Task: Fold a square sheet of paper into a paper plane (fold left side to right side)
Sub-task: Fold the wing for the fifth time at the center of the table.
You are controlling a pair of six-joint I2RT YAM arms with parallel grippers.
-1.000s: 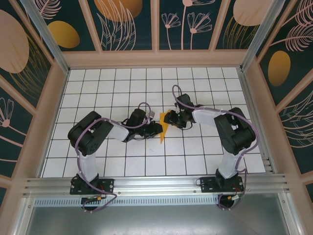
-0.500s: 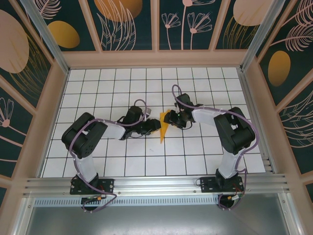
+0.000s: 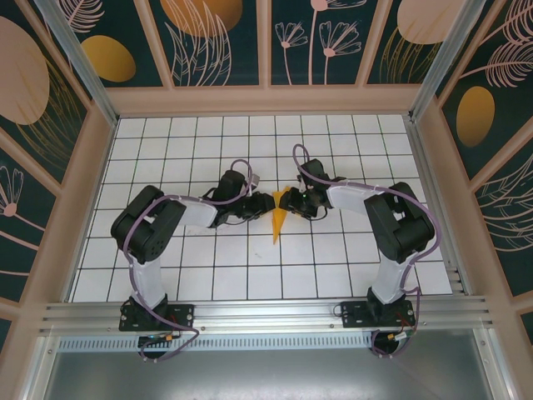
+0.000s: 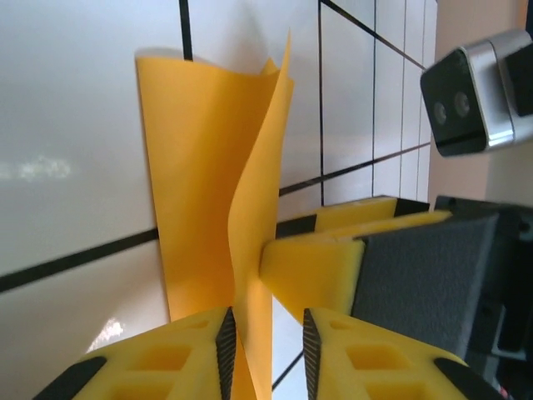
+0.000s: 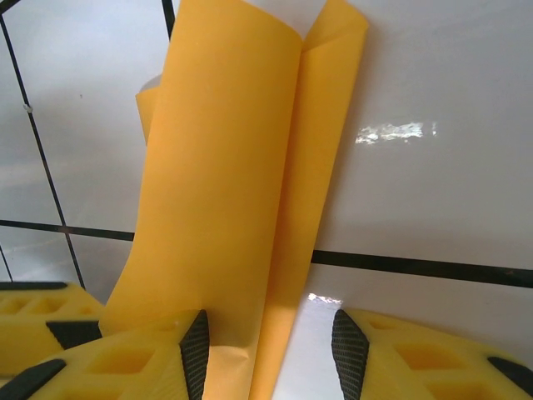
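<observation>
Sitting mid table [image 3: 191, 275], paper plane [image 3: 277, 223] btwn both grippers, L gripper [image 3: 267, 204] jaws apart w/ flap in gap, R gripper [image 3: 290, 200] jaws apart astride fold, bare tiles all round, walls well off.

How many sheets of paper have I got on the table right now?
1: the square sheet of paper, folded to a narrow pointed shape, lies between the left gripper and the right gripper. Another sheet lying under it would be hidden.
</observation>
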